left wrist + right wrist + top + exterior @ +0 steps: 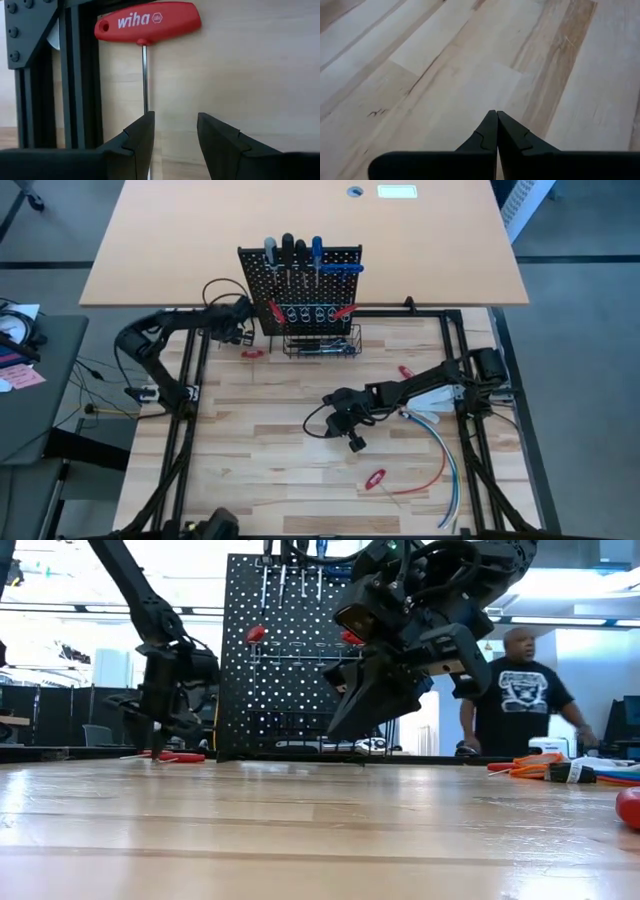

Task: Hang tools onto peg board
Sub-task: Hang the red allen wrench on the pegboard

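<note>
1. The red T-handled hex key with thin steel shaft [145,30] lay flat on the pale wooden tabletop [270,470], just left of the black perforated peg board [300,285].
2. The left gripper [175,140] was held parted and empty, one finger beside the shaft.
3. The key was judged light, stiff and slippery at the shaft; the handle would be gripped best.
4. The right gripper [496,135] was clenched on nothing mid-table.

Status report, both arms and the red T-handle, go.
Left gripper open, low over red T-handle tool on the table, left of peg board. Shaft beside one finger, not gripped. Right gripper shut, empty, mid-table. Nothing in the way.
</note>
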Robot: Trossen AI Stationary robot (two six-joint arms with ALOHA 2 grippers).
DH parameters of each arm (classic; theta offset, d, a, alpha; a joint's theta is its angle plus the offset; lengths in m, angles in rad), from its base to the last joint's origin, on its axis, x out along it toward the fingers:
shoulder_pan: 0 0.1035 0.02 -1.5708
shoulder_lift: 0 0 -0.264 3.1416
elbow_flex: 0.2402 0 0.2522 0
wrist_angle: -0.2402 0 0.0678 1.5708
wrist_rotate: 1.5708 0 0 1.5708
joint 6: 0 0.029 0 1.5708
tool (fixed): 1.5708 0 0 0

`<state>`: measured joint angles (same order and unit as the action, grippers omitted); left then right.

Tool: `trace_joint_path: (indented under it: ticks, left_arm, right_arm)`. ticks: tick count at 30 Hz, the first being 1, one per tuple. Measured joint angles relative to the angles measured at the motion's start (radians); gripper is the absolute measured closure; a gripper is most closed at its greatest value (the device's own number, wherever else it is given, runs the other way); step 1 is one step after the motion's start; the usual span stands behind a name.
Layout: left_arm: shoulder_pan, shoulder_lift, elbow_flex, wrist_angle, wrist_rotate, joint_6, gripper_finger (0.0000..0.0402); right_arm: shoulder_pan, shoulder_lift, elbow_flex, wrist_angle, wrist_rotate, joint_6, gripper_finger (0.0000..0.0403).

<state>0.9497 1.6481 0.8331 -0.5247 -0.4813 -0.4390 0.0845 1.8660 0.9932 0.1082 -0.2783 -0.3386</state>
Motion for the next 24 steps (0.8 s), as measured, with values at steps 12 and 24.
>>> trace_joint_path:
  ticks: [12,24]
  left_arm:
    - [0.018,0.032,0.106,-0.149,-0.053,0.0,0.0264]
    - [0.017,0.04,0.094,-0.107,-0.101,-0.013,0.0346]
  right_arm:
    - [0.0,0.0,0.0,-0.02,0.0,0.0,0.0393]
    - [0.002,0.0,0.0,-0.023,-0.001,0.019,0.0393]
